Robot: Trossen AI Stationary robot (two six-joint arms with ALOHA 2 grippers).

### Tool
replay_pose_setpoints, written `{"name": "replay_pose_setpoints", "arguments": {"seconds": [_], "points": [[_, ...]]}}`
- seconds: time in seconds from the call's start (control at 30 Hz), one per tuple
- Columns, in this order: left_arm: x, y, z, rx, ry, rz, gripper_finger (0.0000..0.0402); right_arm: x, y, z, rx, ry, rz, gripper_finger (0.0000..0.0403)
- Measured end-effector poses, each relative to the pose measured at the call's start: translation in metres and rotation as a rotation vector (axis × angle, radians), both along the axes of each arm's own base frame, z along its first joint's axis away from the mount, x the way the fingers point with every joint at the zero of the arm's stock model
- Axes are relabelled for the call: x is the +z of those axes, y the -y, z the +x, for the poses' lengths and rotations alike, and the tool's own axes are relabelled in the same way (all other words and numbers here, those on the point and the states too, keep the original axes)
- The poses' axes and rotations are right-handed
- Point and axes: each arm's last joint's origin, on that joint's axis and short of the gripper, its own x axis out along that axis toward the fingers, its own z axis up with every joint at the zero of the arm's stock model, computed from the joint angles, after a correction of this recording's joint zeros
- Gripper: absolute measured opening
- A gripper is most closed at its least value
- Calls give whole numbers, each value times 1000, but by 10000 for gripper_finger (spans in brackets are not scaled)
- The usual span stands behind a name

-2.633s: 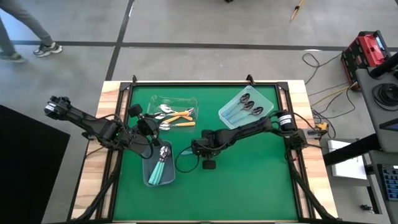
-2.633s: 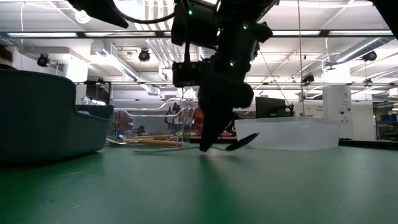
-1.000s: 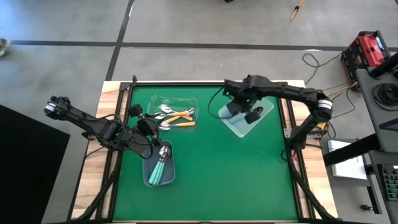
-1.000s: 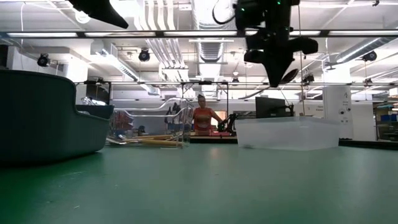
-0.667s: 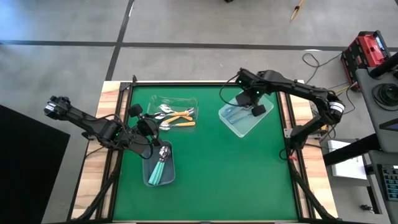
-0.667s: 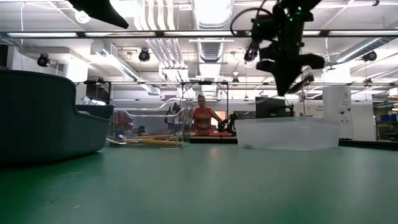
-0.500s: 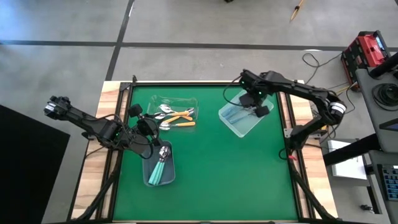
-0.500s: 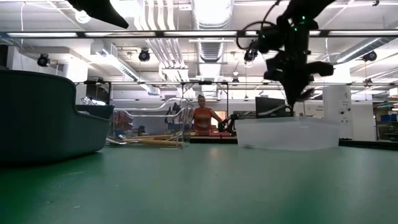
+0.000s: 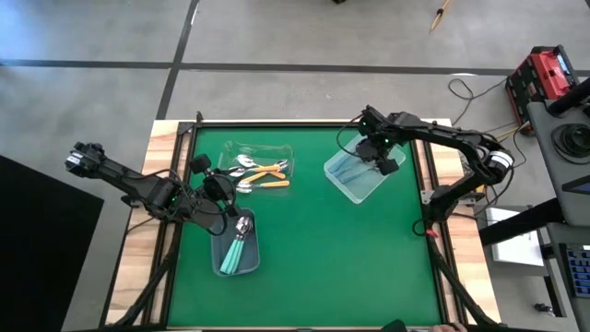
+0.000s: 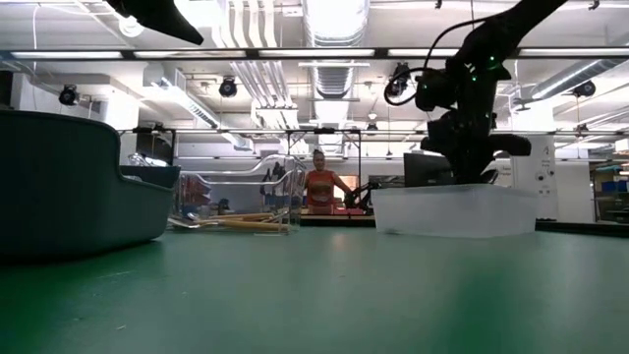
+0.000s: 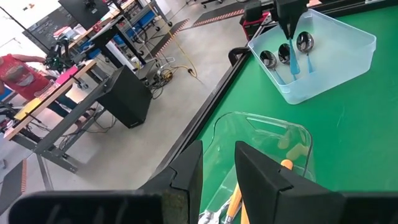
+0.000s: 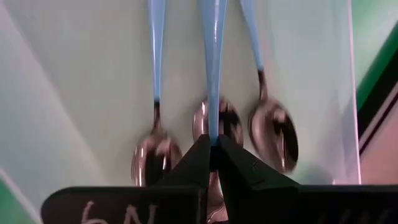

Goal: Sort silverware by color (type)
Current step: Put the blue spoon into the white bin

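The right gripper is pinched on a blue-handled metal spoon above the clear plastic bin — light, stiff, slippery; the slim handle grips best.

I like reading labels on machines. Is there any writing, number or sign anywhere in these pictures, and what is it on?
"6N" or similar: pale handwritten marks on the dark body of the right gripper, cut off by the picture's edge, so uncertain.
Board with writing in the room beyond the table: too small to read.
Nothing else legible.
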Motion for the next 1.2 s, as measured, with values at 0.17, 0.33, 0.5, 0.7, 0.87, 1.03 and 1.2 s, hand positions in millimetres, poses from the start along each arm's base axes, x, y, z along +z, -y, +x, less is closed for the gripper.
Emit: {"name": "replay_pose_setpoints", "arguments": {"seconds": [0.17,0.33,0.5,0.7,0.87,1.03,1.2], "points": [[0,0,0,0,0,0,76,-3,1,4,17,68,5,12],[0,0,0,0,0,1,76,-3,1,5,52,91,13,12],[0,0,0,-1,-3,3,76,-6,0,4,62,84,23,12],[0,0,0,-2,-5,6,76,-10,-2,2,62,72,34,12],[0,0,0,-2,-5,6,76,-11,-3,1,67,71,46,12],[0,0,0,-2,-5,6,76,-12,-3,1,68,72,48,12],[0,0,0,-1,-5,6,76,-12,-3,1,69,75,50,12]]}}
